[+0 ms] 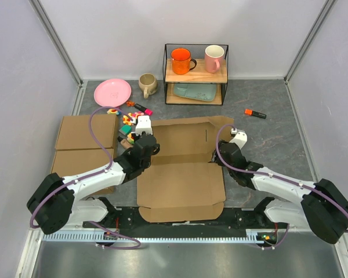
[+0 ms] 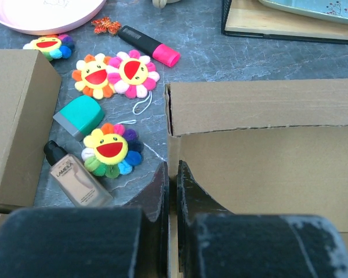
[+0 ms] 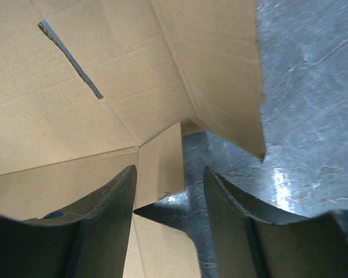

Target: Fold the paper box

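I am watching my right tool (image 3: 171, 174) hovering, its dark jaws standing apart, over the plain brown cardboard paper box (image 3: 75, 133). A narrow slit (image 3: 69, 58) is showing upper left, and one flap (image 3: 220, 75) is tilting up beside the grey marbled worktop (image 3: 313, 104).

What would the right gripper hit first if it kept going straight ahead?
Probably the paper box: the right gripper, open, aims at a flap edge on its right side, the table showing beside it. Depth is unclear.

Robot lab cell: white enclosure walls (image 1: 122, 40), aluminium frame (image 1: 57, 39), grey table (image 1: 278, 95).
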{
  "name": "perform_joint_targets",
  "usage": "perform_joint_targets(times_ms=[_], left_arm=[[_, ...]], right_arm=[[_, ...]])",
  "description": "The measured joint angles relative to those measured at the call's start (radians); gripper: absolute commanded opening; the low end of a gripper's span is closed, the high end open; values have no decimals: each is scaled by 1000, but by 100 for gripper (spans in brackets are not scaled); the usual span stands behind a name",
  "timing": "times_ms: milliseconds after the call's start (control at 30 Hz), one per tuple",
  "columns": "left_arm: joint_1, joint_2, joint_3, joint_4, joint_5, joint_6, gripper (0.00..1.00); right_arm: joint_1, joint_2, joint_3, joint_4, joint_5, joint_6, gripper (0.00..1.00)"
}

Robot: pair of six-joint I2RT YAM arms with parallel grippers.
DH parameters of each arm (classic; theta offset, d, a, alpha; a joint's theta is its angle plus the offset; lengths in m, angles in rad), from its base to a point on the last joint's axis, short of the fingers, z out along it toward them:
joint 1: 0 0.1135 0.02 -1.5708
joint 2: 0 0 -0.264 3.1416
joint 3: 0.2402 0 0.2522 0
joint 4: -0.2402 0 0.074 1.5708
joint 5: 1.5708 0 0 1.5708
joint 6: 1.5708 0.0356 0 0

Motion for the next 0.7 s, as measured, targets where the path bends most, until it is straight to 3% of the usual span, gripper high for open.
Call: perform_joint_targets(times_ms=[200, 367, 700], left_arm=[[-3, -4, 0, -9, -10, -19, 2], [-7, -9, -3, -13, -19, -27, 2], [-27, 1, -5, -1, -51, -27, 2]], right_arm=[[-1, 78, 0, 73, -69, -11, 43], [-1, 95, 0, 105, -102, -24, 23], [60, 153, 22, 200, -142, -134, 30]])
